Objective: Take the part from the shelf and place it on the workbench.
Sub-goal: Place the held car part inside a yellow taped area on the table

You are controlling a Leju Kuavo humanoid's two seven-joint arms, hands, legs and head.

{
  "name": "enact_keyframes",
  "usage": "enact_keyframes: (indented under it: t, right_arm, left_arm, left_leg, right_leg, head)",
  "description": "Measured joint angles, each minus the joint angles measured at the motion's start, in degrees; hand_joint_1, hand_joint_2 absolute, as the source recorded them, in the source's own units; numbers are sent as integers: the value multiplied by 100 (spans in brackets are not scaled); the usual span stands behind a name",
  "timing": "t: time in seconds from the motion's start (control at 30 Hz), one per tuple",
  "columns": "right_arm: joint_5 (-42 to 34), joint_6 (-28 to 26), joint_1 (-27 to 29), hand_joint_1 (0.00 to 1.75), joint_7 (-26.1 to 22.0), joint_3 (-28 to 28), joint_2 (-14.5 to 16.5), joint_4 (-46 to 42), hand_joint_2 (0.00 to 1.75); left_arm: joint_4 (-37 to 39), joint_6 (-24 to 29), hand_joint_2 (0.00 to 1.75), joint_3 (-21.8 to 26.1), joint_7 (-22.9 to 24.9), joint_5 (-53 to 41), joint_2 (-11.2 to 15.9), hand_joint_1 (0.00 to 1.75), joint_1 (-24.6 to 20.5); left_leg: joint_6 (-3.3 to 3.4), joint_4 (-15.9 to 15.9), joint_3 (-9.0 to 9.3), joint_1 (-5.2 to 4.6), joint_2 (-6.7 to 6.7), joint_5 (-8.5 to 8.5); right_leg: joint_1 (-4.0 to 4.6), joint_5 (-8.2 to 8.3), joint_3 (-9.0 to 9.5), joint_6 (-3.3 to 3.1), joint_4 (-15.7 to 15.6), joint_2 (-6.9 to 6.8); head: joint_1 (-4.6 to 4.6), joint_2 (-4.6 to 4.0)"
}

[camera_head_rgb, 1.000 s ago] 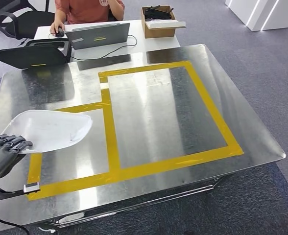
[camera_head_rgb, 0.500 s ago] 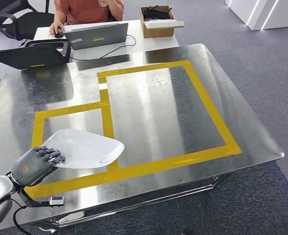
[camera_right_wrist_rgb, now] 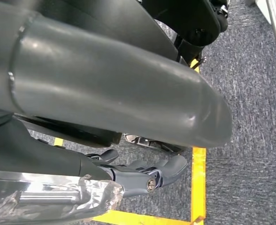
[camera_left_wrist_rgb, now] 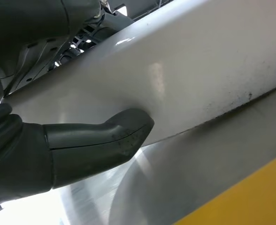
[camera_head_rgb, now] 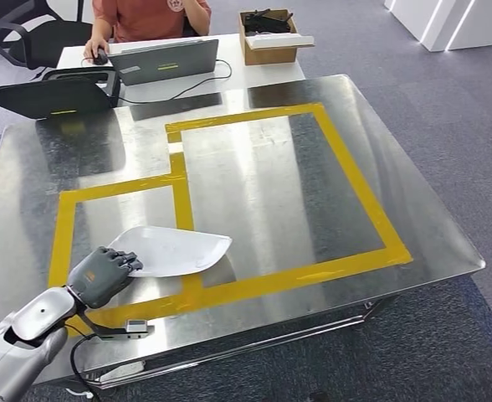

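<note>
The part [camera_head_rgb: 171, 249] is a white, flat, curved shell, held low over the near left of the steel workbench [camera_head_rgb: 263, 184]. Its far tip reaches across the yellow tape line [camera_head_rgb: 187, 218]. My left hand [camera_head_rgb: 101, 275] grips its near end, fingers on top. In the left wrist view the thumb [camera_left_wrist_rgb: 104, 140] presses under the white part [camera_left_wrist_rgb: 186, 79], with the shiny bench surface and yellow tape just below. I cannot tell whether the part touches the bench. In the right wrist view my right hand [camera_right_wrist_rgb: 143, 176] hangs over the carpet with its fingers apart, holding nothing.
Yellow tape marks a small box at the left and a large one [camera_head_rgb: 357, 180] at the right. Behind the bench, a person sits at a white desk with a laptop [camera_head_rgb: 167, 60], a black case [camera_head_rgb: 53, 94] and a cardboard box [camera_head_rgb: 270, 38]. The small device [camera_head_rgb: 136, 328] at the near edge is my left wrist camera, fixed to my hand.
My left hand has carried the white part rightwards and inwards from the bench's left edge, over the small taped box, and lower towards the surface.
</note>
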Motion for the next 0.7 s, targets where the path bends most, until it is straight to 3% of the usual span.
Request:
enact_keyframes:
  t: [0.37,0.7]
  right_arm:
    - [37,43,1,0,9,50,6,-7,0]
    - [9,42,16,0,-6,50,6,-7,0]
  left_arm:
    - [777,-215,175,-312,395,-125,-546,175,-819]
    - [1144,-249,175,-331,491,-108,-626,175,-1134]
  left_leg:
    - [-2,1,-2,1,-1,7]
    - [-3,0,-3,1,-1,10]
  right_leg:
    - [1,2,-9,1,8,-3]
    - [1,1,-15,1,13,-2]
  head:
    - [-1,0]
    - [-2,0]
